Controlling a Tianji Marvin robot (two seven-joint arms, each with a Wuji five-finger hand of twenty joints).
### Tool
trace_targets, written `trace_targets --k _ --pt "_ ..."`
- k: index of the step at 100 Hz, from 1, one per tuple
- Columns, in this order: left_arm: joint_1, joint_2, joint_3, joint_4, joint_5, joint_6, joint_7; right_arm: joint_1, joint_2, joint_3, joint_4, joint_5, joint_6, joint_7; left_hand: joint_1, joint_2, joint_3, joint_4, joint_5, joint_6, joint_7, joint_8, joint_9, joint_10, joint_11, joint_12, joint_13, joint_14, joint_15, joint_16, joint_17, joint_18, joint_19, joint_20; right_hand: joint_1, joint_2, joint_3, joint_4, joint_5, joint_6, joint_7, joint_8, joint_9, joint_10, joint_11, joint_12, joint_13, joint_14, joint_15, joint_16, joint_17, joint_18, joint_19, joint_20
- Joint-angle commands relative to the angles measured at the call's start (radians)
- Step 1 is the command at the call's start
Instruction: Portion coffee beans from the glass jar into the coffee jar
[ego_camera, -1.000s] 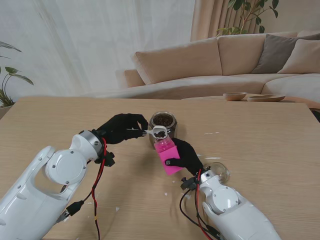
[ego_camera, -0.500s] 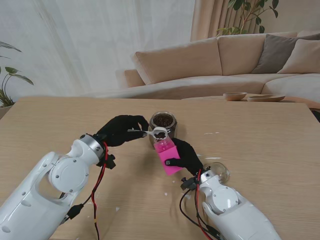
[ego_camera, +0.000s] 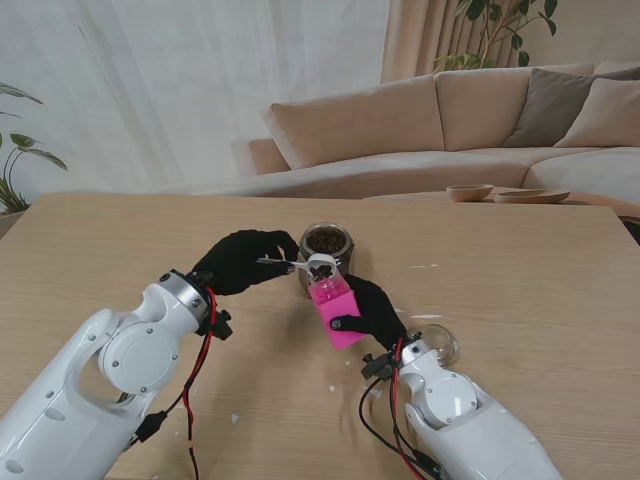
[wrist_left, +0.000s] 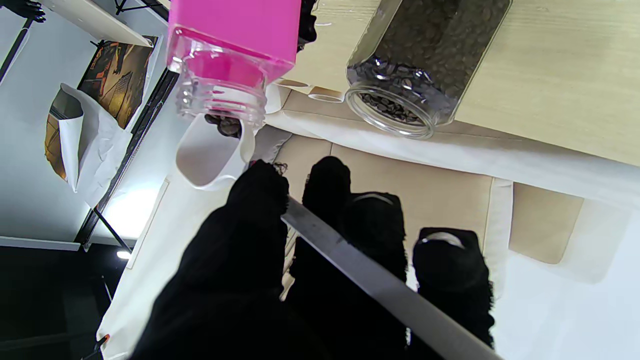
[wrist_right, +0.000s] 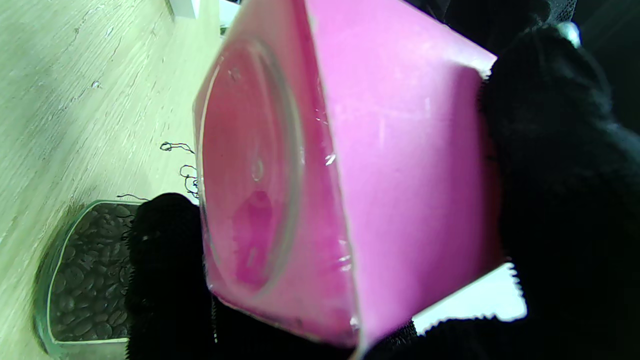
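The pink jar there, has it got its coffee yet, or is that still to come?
Midway. The scoop is loaded, held by the left hand at the mouth of the pink jar, which the right hand holds tilted. Beans are at its lip; the pink jar looks empty. The glass jar remains nearly full.

A home living room: sofa (ego_camera: 430, 130), curtains (ego_camera: 200, 90), houseplants (ego_camera: 500, 30).

Pink coffee jar (ego_camera: 337, 312), clear neck. White scoop (ego_camera: 318, 265). Dark brown beans in clear glass jar (ego_camera: 326, 246). Black-gloved hands. Pale wood-grain table (ego_camera: 520, 300).
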Motion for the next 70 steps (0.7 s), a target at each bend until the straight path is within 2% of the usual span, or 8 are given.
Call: trace_targets --k 1,8,41,50,60,70 --pt "0.013 -0.008 -0.001 -0.007 0.016 -0.015 0.001 -0.007 -0.003 0.0 -0.007 0.0 -0.001 0.011 0.091 0.069 0.071 0.055 0.042 -0.058 0.102 0.054 -0.016 0.01 -0.011 -0.006 0.011 -0.016 0.006 -0.007 -0.007 0.002 0.008 0.008 0.244 0.184 0.329 0.046 0.137 -0.259 0.188 0.03 0.08 -0.123 0.095 0.018 0.067 -0.064 0.101 0.026 0.001 -0.027 0.035 0.012" --pt "0.016 -0.009 0.0 -0.003 0.044 -0.031 0.019 -0.007 -0.003 0.0 -0.007 0.002 -0.002 0.012 0.091 0.069 0.069 0.054 0.041 -0.061 0.102 0.054 -0.015 0.008 -0.01 -0.006 0.011 -0.016 0.005 -0.007 -0.007 0.001 0.008 0.007 0.244 0.183 0.33 0.046 0.137 -0.26 0.188 0.03 0.081 -0.123 0.095 0.018 0.067 -0.065 0.101 0.026 0.0 -0.028 0.036 0.013" --pt "0.021 -0.011 0.0 -0.006 0.065 -0.048 0.039 -0.007 -0.002 -0.001 -0.008 0.003 -0.004 0.015 0.091 0.072 0.069 0.054 0.04 -0.062 0.102 0.052 -0.018 0.01 -0.014 -0.007 0.007 -0.016 0.0 -0.007 -0.011 0.0 0.006 0.004 0.243 0.183 0.331 0.046 0.138 -0.258 0.188 0.03 0.081 -0.124 0.095 0.018 0.069 -0.065 0.102 0.025 0.0 -0.028 0.038 0.013" --pt "0.02 -0.016 0.006 0.008 0.149 -0.073 0.104 -0.006 -0.002 -0.002 -0.007 0.002 -0.005 0.015 0.088 0.067 0.066 0.052 0.043 -0.073 0.105 0.052 -0.01 -0.002 -0.012 -0.007 0.017 -0.028 -0.005 -0.009 -0.001 -0.003 0.006 0.001 0.243 0.183 0.331 0.046 0.138 -0.26 0.189 0.03 0.082 -0.124 0.095 0.018 0.068 -0.065 0.102 0.025 0.0 -0.028 0.038 0.013" --pt "0.029 -0.013 0.0 -0.007 0.114 -0.072 0.077 -0.006 -0.002 -0.002 -0.007 0.004 -0.004 0.017 0.09 0.068 0.068 0.053 0.042 -0.066 0.105 0.05 -0.013 0.005 -0.015 -0.008 0.013 -0.02 -0.008 -0.009 -0.005 -0.003 0.004 -0.001 0.245 0.183 0.332 0.047 0.138 -0.26 0.189 0.03 0.081 -0.124 0.095 0.018 0.068 -0.063 0.102 0.025 0.0 -0.028 0.038 0.013" --pt "0.029 -0.012 -0.003 -0.011 0.115 -0.069 0.071 -0.007 -0.002 -0.002 -0.008 0.003 -0.004 0.016 0.09 0.067 0.066 0.052 0.04 -0.069 0.105 0.049 -0.011 -0.001 -0.014 -0.007 0.014 -0.025 -0.009 -0.008 -0.003 -0.003 0.005 -0.002 0.243 0.183 0.332 0.046 0.137 -0.259 0.188 0.029 0.081 -0.124 0.096 0.018 0.067 -0.064 0.102 0.024 -0.001 -0.028 0.038 0.013"
